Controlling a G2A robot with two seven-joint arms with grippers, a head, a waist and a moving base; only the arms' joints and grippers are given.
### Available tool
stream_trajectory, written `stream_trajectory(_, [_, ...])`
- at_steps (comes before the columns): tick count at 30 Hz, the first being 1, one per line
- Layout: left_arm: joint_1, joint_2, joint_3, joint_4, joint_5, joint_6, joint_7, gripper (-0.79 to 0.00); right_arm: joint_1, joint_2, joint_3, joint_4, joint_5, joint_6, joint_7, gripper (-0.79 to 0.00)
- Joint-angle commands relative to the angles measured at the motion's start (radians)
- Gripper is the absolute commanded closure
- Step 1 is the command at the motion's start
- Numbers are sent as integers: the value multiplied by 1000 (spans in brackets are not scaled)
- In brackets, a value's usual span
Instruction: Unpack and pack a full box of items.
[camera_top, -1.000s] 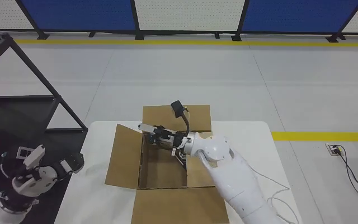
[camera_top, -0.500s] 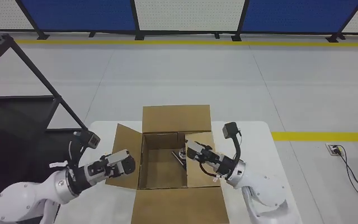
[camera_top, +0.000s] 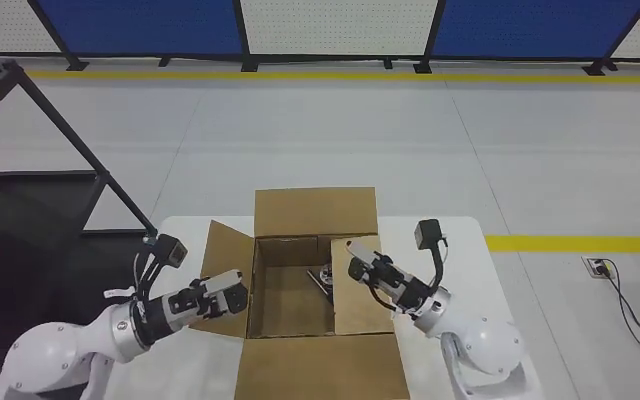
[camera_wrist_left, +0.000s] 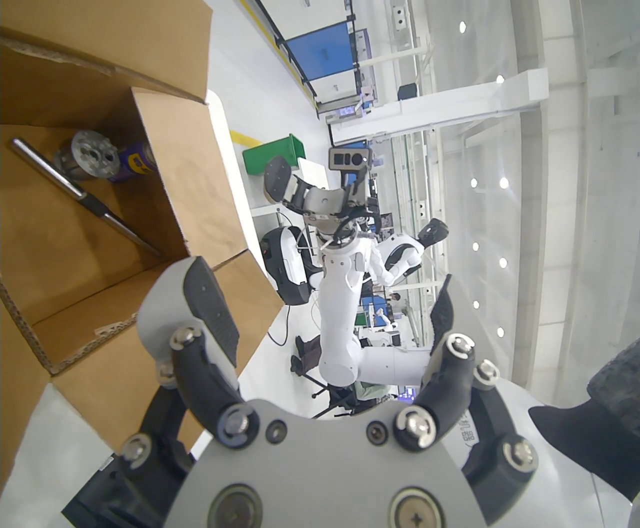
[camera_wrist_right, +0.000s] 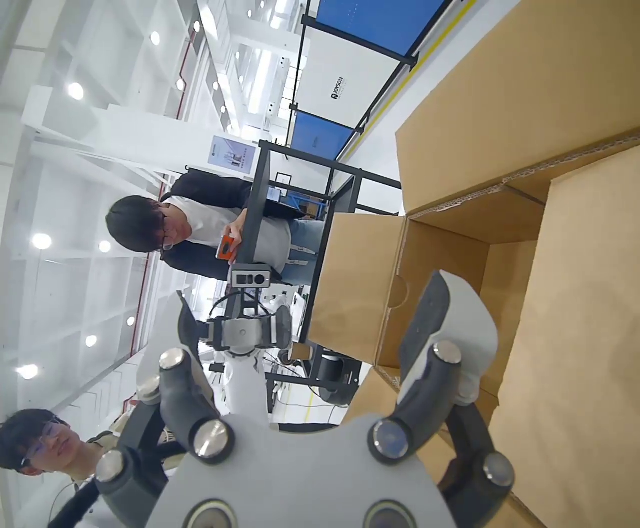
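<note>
An open cardboard box (camera_top: 300, 300) stands on the white table (camera_top: 460, 240) with all its flaps but the right one folded out. On its floor lie a metal rod (camera_wrist_left: 75, 187), a round metal part (camera_wrist_left: 90, 156) and a blue can (camera_wrist_left: 134, 161), seen as a dark cluster (camera_top: 322, 278) from above. My left gripper (camera_top: 228, 296) hovers open at the box's left flap, its fingers (camera_wrist_left: 210, 300) holding nothing. My right gripper (camera_top: 360, 266) is open over the right flap, beside the box wall (camera_wrist_right: 450, 250), and it is empty too.
A black metal rack (camera_top: 60, 140) stands off the table's left side. The front flap (camera_top: 320, 368) lies flat between the two arms. Bare table shows to the right of the box.
The right arm has pulled back from across the box opening to the right flap. The left arm has come in from the far left to the left flap.
</note>
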Motion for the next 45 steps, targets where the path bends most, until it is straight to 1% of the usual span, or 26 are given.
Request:
stream_trajectory(1, [-43, -3, 50, 26, -2, 23, 7, -785, 5, 2, 6, -11, 32, -12, -6, -785])
stream_trajectory(5, [-160, -13, 197, 94, 30, 77, 1, -785, -49, 16, 76, -85, 54, -36, 1, -785])
stream_trajectory(11, [-349, -48, 447, 206, 84, 112, -4, -785, -217, 36, 212, -205, 97, -79, -13, -785])
stream_trajectory(13, [-395, -63, 519, 235, 107, 112, 8, -785, -269, 41, 249, -225, 124, -97, -15, -785])
stream_trajectory(16, [-445, -79, 588, 293, 152, 100, 49, -785, -318, 47, 281, -241, 146, -116, -17, -785])
stream_trajectory(18, [-457, -87, 614, 331, 147, 94, 57, -785, -335, 51, 290, -246, 152, -125, -18, -785])
stream_trajectory(22, [-468, -91, 623, 411, 166, 73, 79, -785, -341, 57, 295, -247, 163, -131, -26, -785])
stream_trajectory(25, [-469, -94, 628, 447, 170, 65, 93, -785, -333, 62, 293, -249, 163, -129, -29, -785])
stream_trajectory(29, [-469, -107, 659, 476, 171, 52, 133, -785, -321, 69, 287, -250, 160, -123, -31, -785])
stream_trajectory(34, [-484, -132, 711, 500, 151, 29, 194, -785, -327, 78, 286, -254, 159, -121, -33, -785])
stream_trajectory(39, [-514, -165, 770, 556, 129, -1, 251, -785, -365, 86, 298, -279, 166, -133, -30, -785])
stream_trajectory(42, [-533, -182, 791, 584, 106, -23, 271, -785, -386, 91, 302, -290, 164, -137, -28, -785])
stream_trajectory(45, [-543, -194, 796, 591, 83, -51, 269, -785, -401, 96, 297, -298, 164, -140, -19, -785])
